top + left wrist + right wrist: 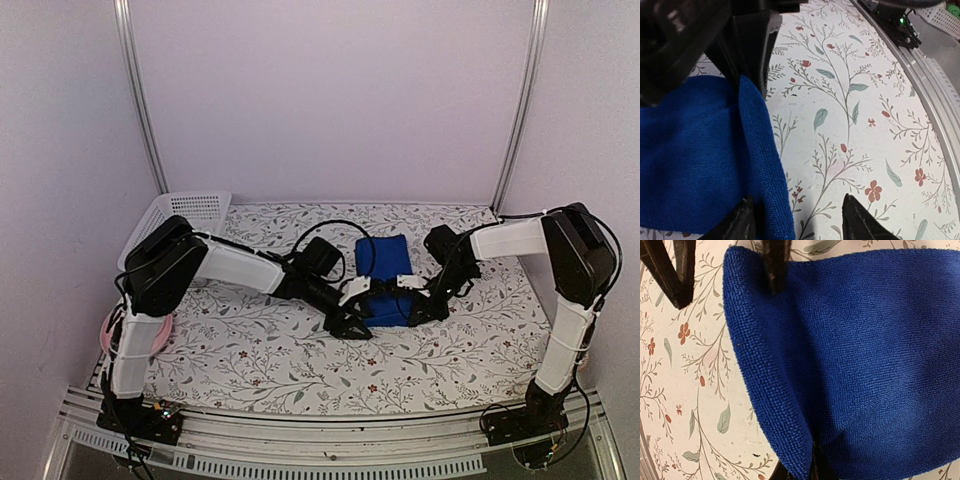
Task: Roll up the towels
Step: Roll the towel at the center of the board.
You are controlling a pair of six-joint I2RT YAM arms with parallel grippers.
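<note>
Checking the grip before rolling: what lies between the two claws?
The towel's folded edge, running from the right claw, shut on it, to the open left claw straddling it. The right wrist view shows this.

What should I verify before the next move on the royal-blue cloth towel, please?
1. Right gripper shut on the near edge of the royal-blue cloth towel: ok.
2. Left gripper gripping that edge too: not ok; its jaws stand open with the edge between them.
3. Towel's far end flat on the floral table cover: ok.
4. Towel clear of the white plastic basket: ok.
5. Black cable clear of the towel's left side: cannot tell.
</note>
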